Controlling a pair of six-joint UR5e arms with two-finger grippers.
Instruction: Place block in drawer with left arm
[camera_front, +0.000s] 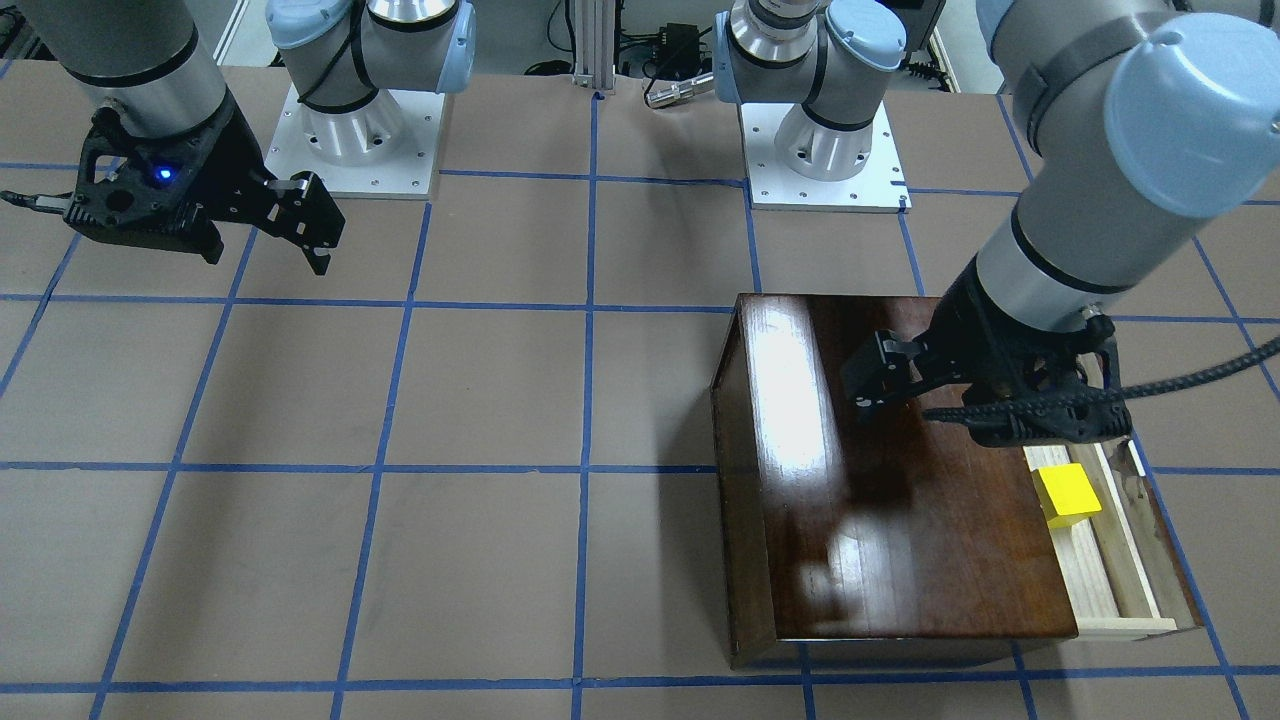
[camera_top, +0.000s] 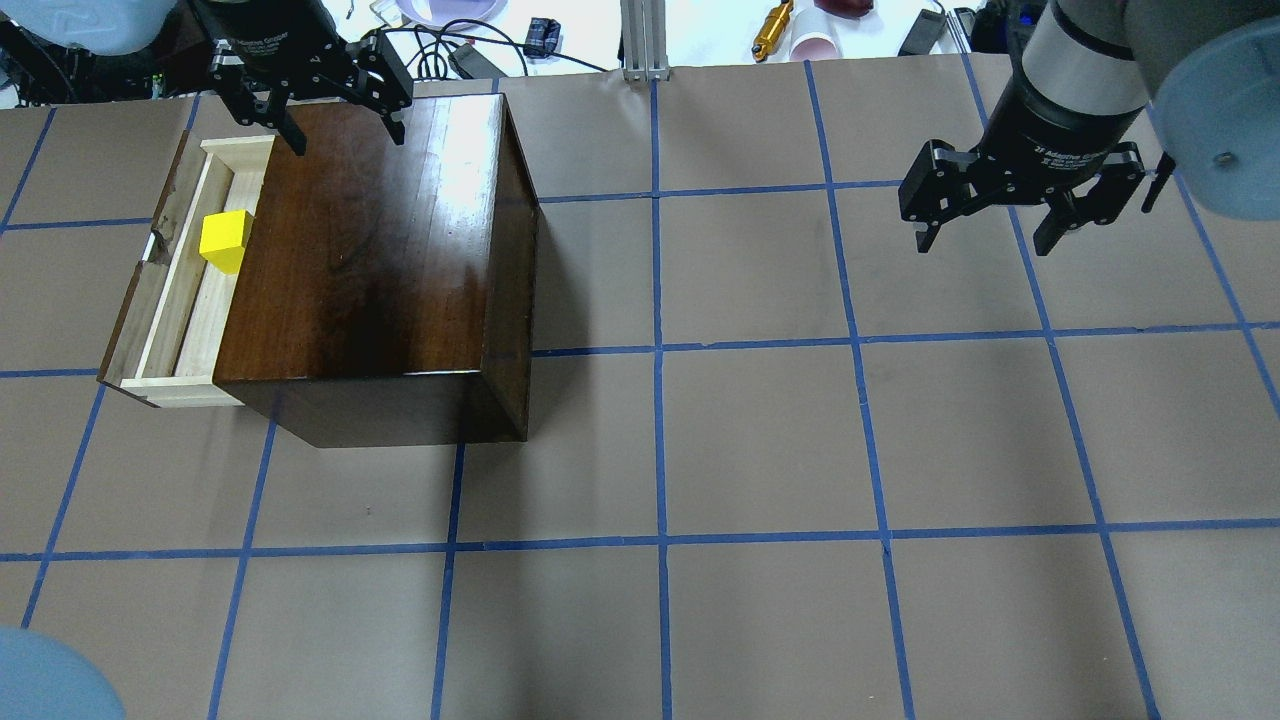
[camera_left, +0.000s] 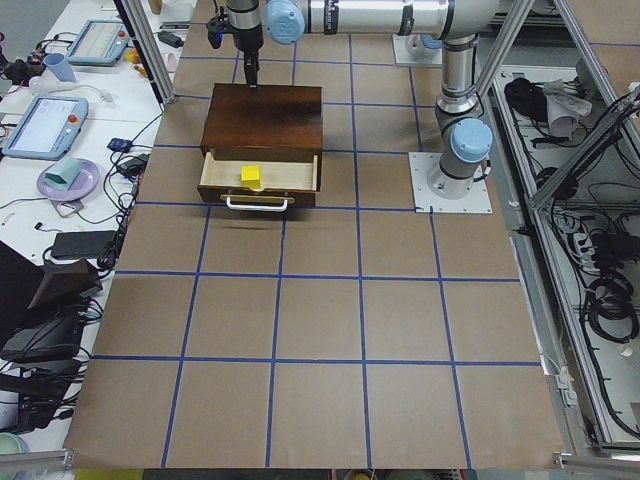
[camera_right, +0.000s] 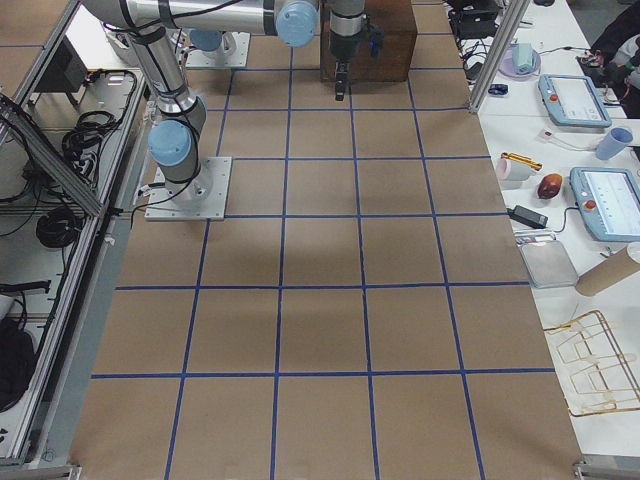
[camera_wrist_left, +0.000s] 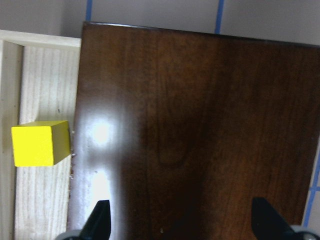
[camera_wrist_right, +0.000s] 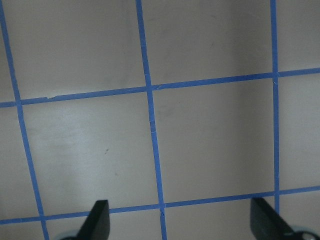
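Note:
The yellow block (camera_top: 226, 238) lies in the pulled-out drawer (camera_top: 185, 320) of the dark-brown box (camera_top: 380, 260), against the box's front edge. It also shows in the front view (camera_front: 1067, 494), the exterior left view (camera_left: 251, 175) and the left wrist view (camera_wrist_left: 40, 143). My left gripper (camera_top: 347, 130) is open and empty, above the far part of the box's glossy top, apart from the block. In the left wrist view (camera_wrist_left: 182, 222) its fingertips frame the box top. My right gripper (camera_top: 988, 238) is open and empty, high over bare table far to the right.
The table is brown with a grid of blue tape. The two arm bases (camera_front: 355, 130) stand at the robot's side. Cables, cups and small tools (camera_top: 775, 25) lie beyond the table's far edge. The drawer's dark front panel (camera_top: 125, 320) faces the table's left end.

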